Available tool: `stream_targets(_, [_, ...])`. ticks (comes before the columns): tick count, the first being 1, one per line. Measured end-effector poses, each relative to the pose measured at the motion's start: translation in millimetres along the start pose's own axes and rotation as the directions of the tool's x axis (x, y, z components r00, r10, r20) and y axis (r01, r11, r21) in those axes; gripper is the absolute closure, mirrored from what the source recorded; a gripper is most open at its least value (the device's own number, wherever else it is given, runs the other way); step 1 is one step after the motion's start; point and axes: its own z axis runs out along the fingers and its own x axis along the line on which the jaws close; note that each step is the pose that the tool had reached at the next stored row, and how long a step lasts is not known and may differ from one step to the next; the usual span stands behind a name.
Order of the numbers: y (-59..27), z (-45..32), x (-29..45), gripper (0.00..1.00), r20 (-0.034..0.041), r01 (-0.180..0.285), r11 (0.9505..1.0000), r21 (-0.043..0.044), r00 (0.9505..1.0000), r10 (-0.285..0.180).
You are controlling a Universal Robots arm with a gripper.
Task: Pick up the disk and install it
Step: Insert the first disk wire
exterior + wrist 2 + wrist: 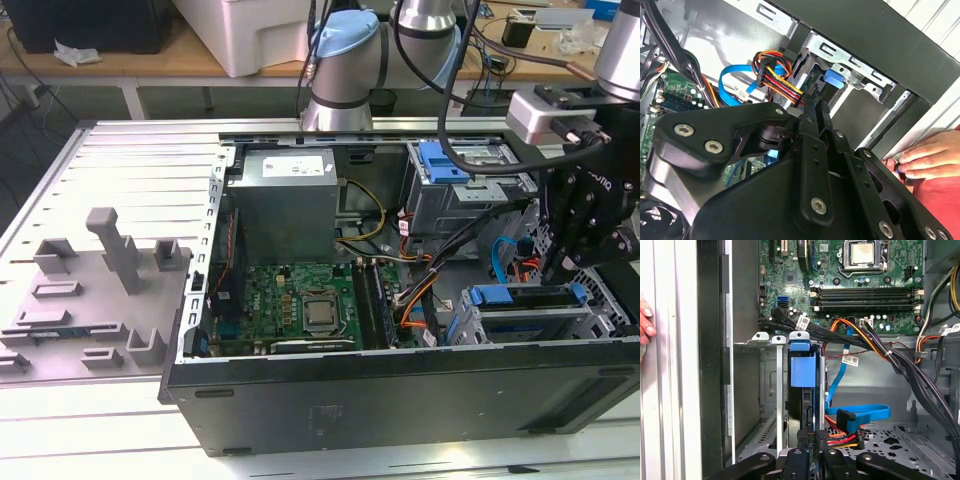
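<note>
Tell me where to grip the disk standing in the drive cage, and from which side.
Probably its blue end handle, from the case's open side: the disk stands on edge between metal cage walls, so the handle is its most exposed part.

Open PC case [400,395] sitting on a slatted table [130,160], with the motherboard [300,300] and its CPU [321,312] in the middle and a grey PSU [285,205] just behind. Grey fixture blocks [115,250] are off to the exterior view's left of the case. A blue SATA cable [865,412] loops over the case floor.
</note>
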Motion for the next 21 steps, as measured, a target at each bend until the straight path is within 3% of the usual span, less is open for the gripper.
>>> stream_targets(21, [0.9, 3.1, 0.0, 0.83, 0.0001, 0.000, 1.0000, 0.0000, 1.0000, 0.000])
